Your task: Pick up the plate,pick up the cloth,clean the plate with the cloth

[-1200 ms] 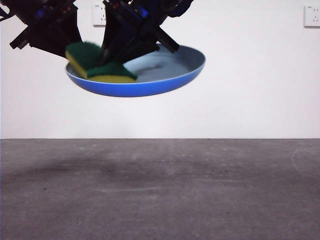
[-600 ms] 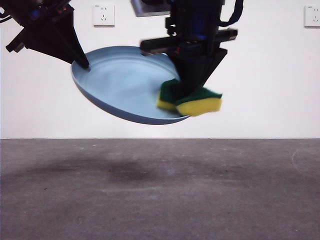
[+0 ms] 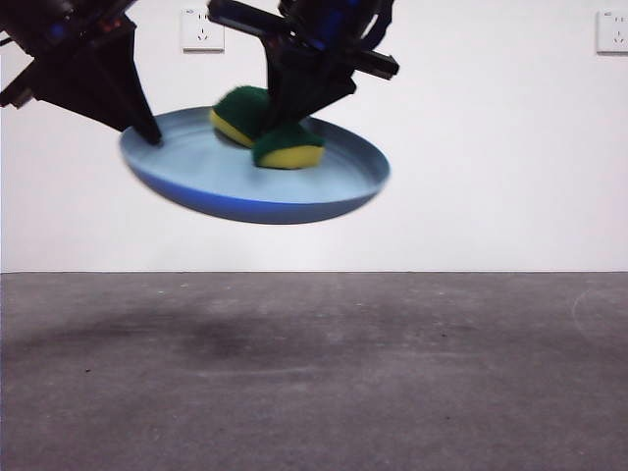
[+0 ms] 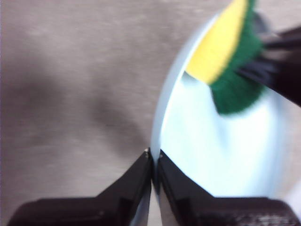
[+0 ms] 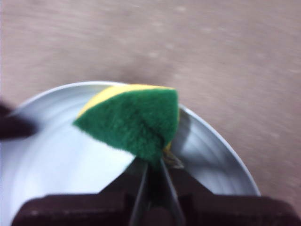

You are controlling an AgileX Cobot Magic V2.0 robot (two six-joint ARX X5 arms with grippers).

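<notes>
Front view: the round light-blue plastic plate (image 3: 255, 177) hangs above the table; the yellow sponge with green scouring top (image 3: 265, 132), at its rim half a second ago, now sits mid-plate. Wiping appears underway.

Left wrist view: left gripper (image 4: 153, 157) pinches the plate's rim.

Right wrist view: right gripper (image 5: 155, 165) clamps the sponge over the plate.

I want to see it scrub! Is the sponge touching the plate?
Touching. The front view shows the sponge pressed on the plate floor by the right claw.

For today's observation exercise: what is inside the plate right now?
The cloth, a yellow-and-green sponge pinched by the right gripper, sits inside the plate. The plate surface under it is hidden. The left gripper clamps the rim.
</notes>
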